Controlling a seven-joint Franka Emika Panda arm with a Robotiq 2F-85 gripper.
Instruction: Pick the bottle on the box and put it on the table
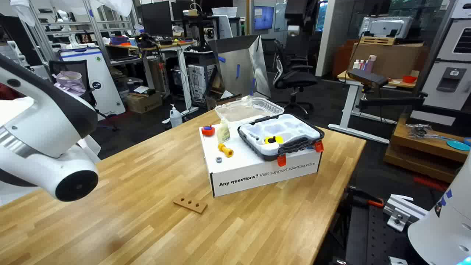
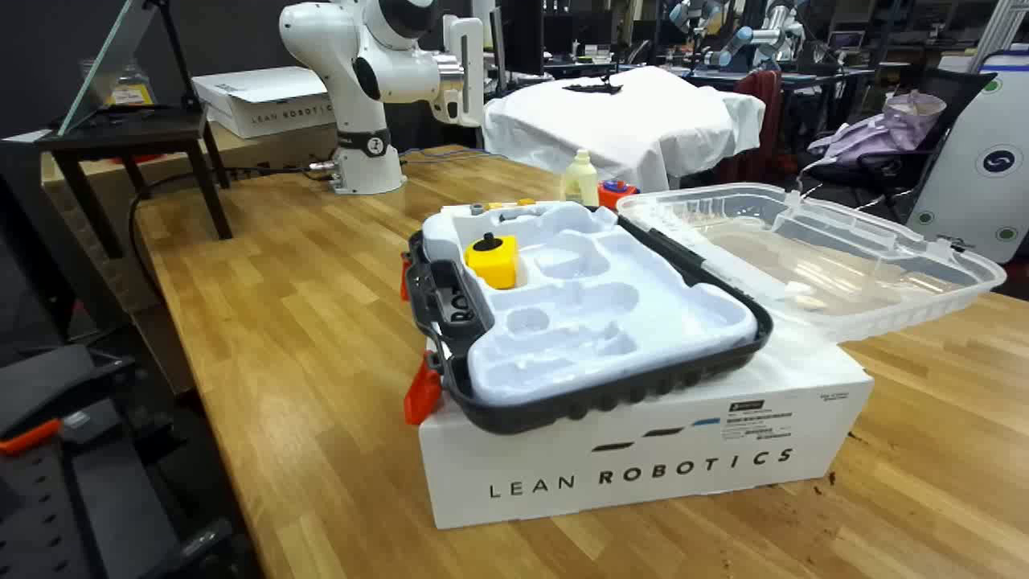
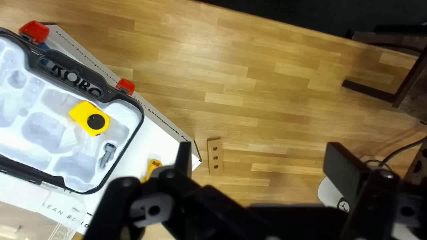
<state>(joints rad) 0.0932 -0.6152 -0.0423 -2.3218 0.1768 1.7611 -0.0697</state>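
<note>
The bottle (image 1: 223, 131) stands upright on the box (image 1: 235, 182), as both exterior views show, with a red piece (image 1: 208, 130) just beside it. An open case (image 2: 643, 386) lies on the same box, next to the bottle; its red latches (image 1: 282, 161) jut past the box's edge, and its clear lid (image 2: 924, 305) is folded back, reaching out over the surface (image 1: 128, 184). In the case's pale tray (image 2: 699, 310) sits a yellow piece (image 2: 497, 261), and the wrist view shows a grey bolt (image 3: 107, 155) there too.

Near the bottle, also on the box, lies an amber piece (image 1: 225, 149). Close to it is a small grey bit (image 1: 219, 159), perhaps a nut, though it is too small to be sure. A brown strip (image 1: 190, 204) with three holes lies flat on the surface near a corner of the box, not touching.

The claw (image 3: 258, 155) is released: in the wrist view its fingers (image 3: 345, 173) stand wide apart, with the wood of the surface and the strip showing between them. It hangs above the surface, and one finger blocks part of the box from view. In an exterior view another arm (image 2: 350, 112) rises from the far end of the surface.
</note>
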